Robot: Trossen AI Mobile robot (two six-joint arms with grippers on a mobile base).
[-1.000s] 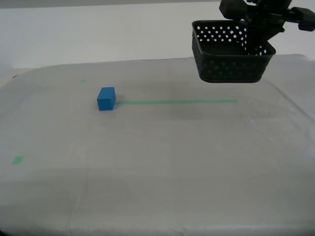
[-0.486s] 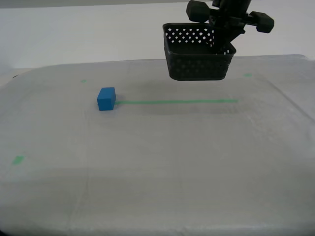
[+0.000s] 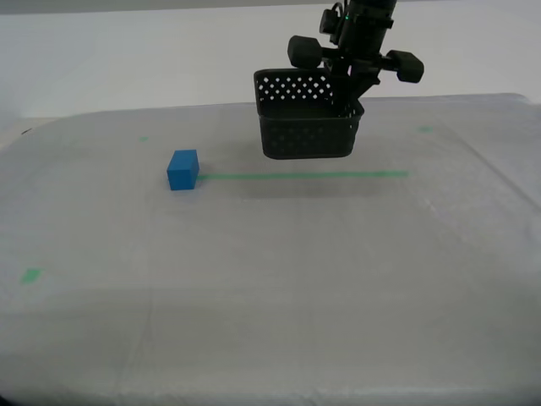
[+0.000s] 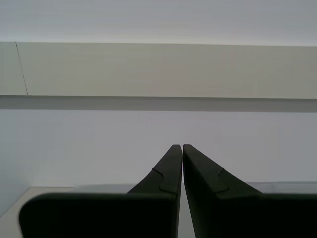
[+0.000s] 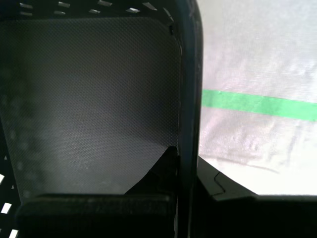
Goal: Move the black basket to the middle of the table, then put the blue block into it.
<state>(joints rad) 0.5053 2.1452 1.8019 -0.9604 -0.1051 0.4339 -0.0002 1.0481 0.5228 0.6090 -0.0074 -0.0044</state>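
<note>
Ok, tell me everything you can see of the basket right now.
The basket is black plastic, rectangular with rounded corners, its walls pierced by diamond-shaped holes and its floor solid. It is empty and hangs roughly upright above the table, over the green tape line. My first pincer clamps one wall; nothing else touches it.

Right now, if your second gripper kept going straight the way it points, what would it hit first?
My second gripper, jaws closed on nothing, points at a plain pale wall. Nothing else shows in its line, though the distance is unclear.

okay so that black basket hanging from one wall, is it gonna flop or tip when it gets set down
The black basket probably stays stiff: held by one wall in my first gripper, it shows no sag. Its perforated walls suggest lightness. The broad flat base should settle on the table without tipping.
</note>
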